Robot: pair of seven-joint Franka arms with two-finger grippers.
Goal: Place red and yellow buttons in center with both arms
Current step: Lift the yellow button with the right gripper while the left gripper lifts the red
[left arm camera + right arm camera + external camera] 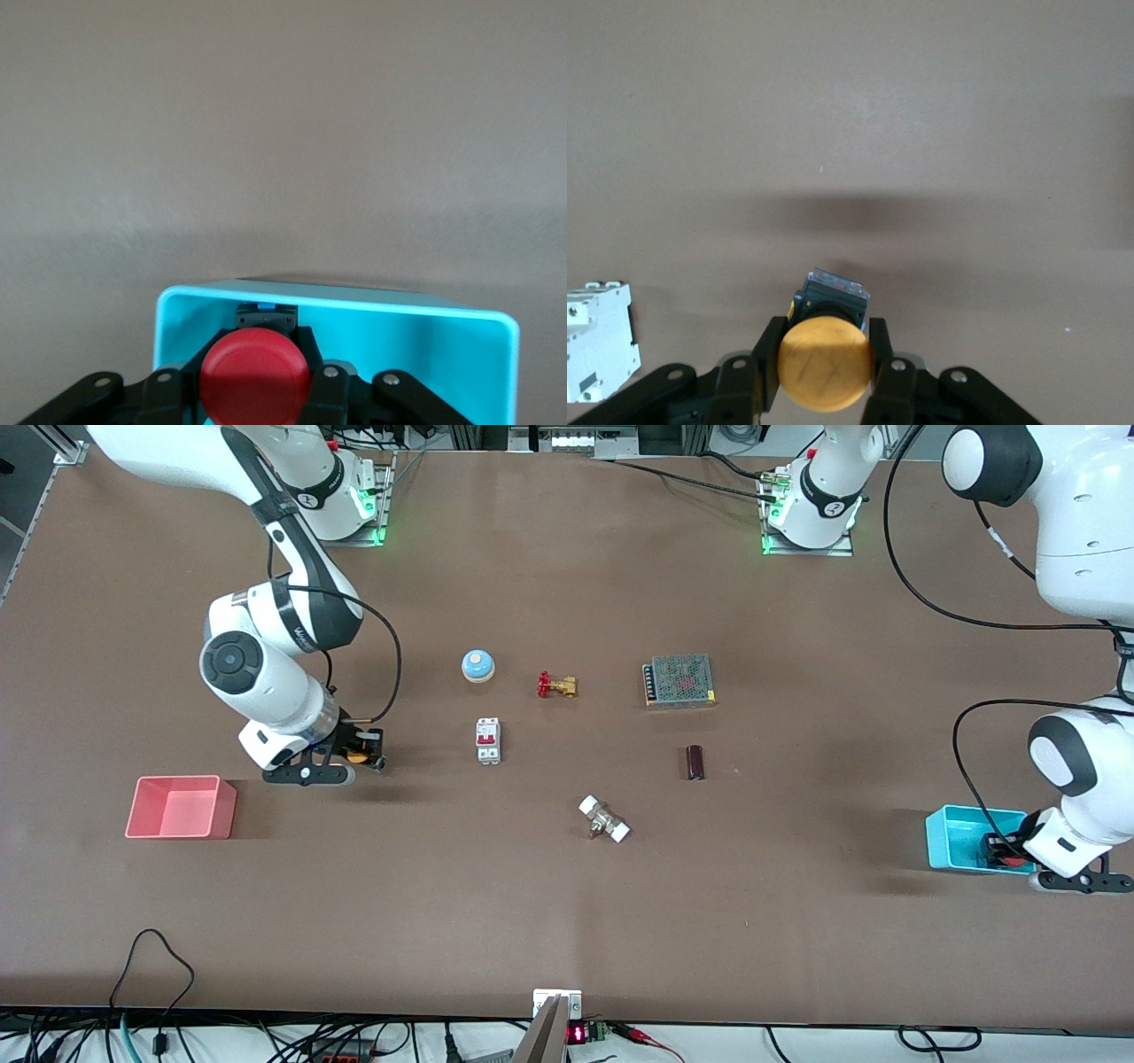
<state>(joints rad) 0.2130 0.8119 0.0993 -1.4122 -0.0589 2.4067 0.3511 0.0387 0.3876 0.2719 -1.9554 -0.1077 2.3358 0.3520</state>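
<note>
My right gripper [358, 756] is shut on the yellow button [355, 756], well above the brown tabletop between the pink bin and the white circuit breaker. In the right wrist view the fingers [764, 354] clamp the orange-yellow cap [825, 365] from both sides, with the black body beyond it. My left gripper [1008, 852] is inside the blue bin [952, 815] at the left arm's end of the table, shut on the red button [1010, 859]. In the left wrist view the red cap [255, 376] sits between the fingers [321, 376], with the bin's wall [425, 354] around it.
A pink bin [142, 815] stands at the right arm's end. Around the table's middle lie a blue-and-white bell [477, 664], a brass valve [556, 685], a meshed power supply [679, 680], a circuit breaker [487, 740] [598, 341], a dark cylinder [695, 763] and a white fitting [604, 819].
</note>
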